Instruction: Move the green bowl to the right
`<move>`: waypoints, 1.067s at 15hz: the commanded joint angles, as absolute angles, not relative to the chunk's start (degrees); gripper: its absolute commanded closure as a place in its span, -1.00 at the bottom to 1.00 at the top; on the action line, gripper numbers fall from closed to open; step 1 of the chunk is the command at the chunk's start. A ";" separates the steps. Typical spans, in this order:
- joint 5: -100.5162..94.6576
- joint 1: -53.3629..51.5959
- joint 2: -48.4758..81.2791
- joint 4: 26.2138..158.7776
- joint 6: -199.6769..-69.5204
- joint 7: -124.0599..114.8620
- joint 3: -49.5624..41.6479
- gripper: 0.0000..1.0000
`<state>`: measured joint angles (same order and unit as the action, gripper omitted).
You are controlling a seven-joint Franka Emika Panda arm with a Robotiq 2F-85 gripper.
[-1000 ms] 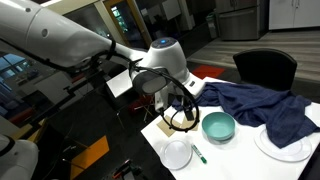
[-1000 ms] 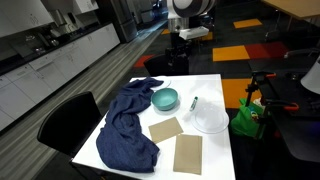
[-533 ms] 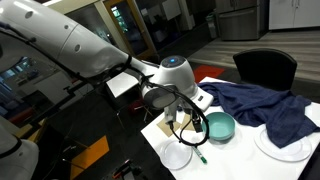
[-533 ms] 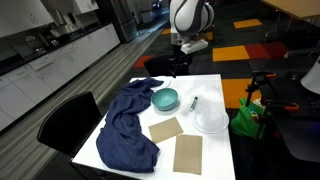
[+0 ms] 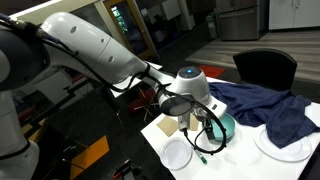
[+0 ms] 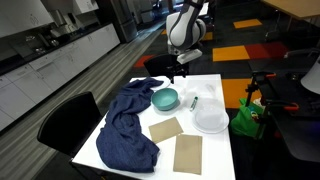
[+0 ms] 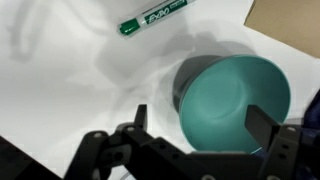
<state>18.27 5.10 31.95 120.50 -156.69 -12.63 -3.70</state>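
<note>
The green bowl (image 7: pixel 235 98) stands upright and empty on the white table. It shows in both exterior views (image 6: pixel 165 98), half hidden behind the arm in one (image 5: pixel 228 126). My gripper (image 7: pixel 200 125) is open and empty, hovering above the bowl. In the wrist view one finger (image 7: pixel 140 116) is left of the bowl's rim. The other finger (image 7: pixel 263 120) is over the bowl's right part. In an exterior view the gripper (image 6: pixel 178 68) hangs above the table's far end, behind the bowl.
A green marker (image 7: pixel 153 16) lies next to the bowl (image 6: pixel 194 102). A white plate (image 6: pixel 210 121), two brown napkins (image 6: pixel 165 129) and a blue cloth (image 6: pixel 128 122) are on the table. Another plate (image 5: pixel 284 144) lies under the cloth's edge. A green bag (image 6: pixel 246 118) stands beside the table.
The arm has swung in over the table and come down towards the bowl. The bowl and the other things have not moved.
</note>
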 commanded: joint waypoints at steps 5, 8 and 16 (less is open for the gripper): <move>17.46 5.78 35.49 117.18 -156.20 -13.01 -3.56 -1.00; 16.90 5.21 36.42 116.21 -156.77 -13.68 -4.25 -1.00; 17.05 4.80 45.78 107.31 -157.76 -13.90 -3.49 -1.00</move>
<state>17.91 4.90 41.99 111.33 -156.77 -12.77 -3.75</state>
